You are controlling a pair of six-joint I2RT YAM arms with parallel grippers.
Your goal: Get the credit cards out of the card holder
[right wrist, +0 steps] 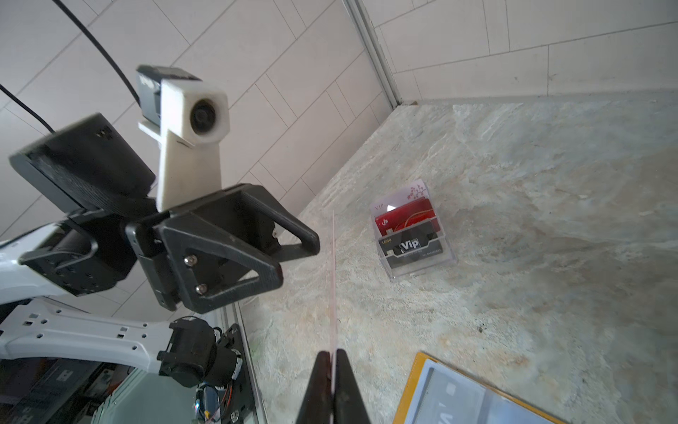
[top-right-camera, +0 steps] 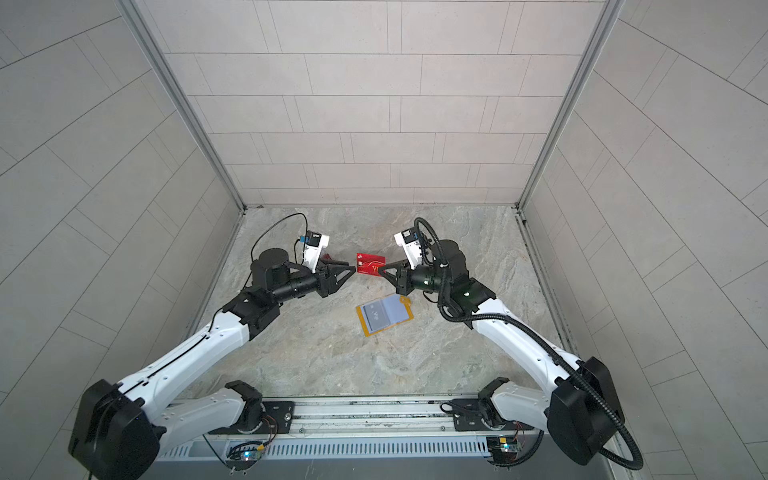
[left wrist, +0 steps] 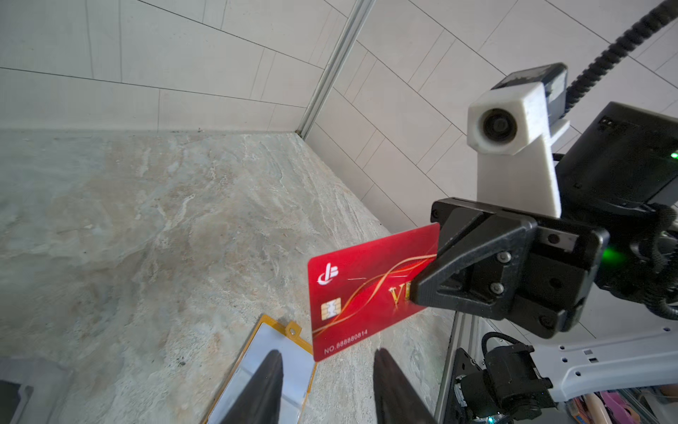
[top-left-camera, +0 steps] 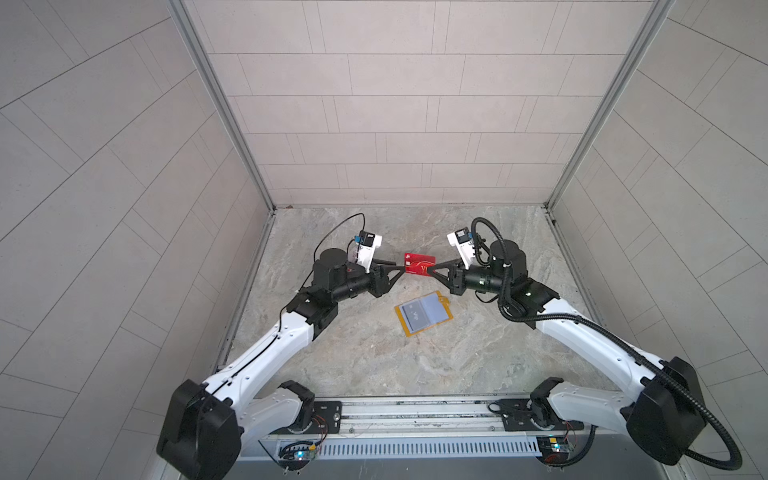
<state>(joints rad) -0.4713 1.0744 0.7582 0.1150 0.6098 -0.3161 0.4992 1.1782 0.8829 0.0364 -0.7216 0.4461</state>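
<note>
A red credit card (top-left-camera: 417, 263) (top-right-camera: 369, 262) with gold "VIP" print hangs in the air above the table, held level between my two arms. My right gripper (top-left-camera: 430, 271) (top-right-camera: 381, 271) (left wrist: 416, 290) is shut on one end of it. In the right wrist view the card (right wrist: 333, 286) shows edge-on between the pinched fingers of that gripper (right wrist: 333, 358). My left gripper (top-left-camera: 397, 266) (top-right-camera: 350, 266) (left wrist: 327, 365) (right wrist: 293, 260) is open just off the card's (left wrist: 367, 293) other end and touches nothing. The mustard-yellow card holder (top-left-camera: 424, 312) (top-right-camera: 384, 313) (left wrist: 264, 341) (right wrist: 408, 389) lies open on the table below, with a grey card in a sleeve.
A clear plastic box (right wrist: 414, 238) stands on the marble table near the back left, behind my left arm. It holds a whitish, a red and a black card. Tiled walls close the back and both sides. A metal rail (top-left-camera: 415, 415) runs along the front edge.
</note>
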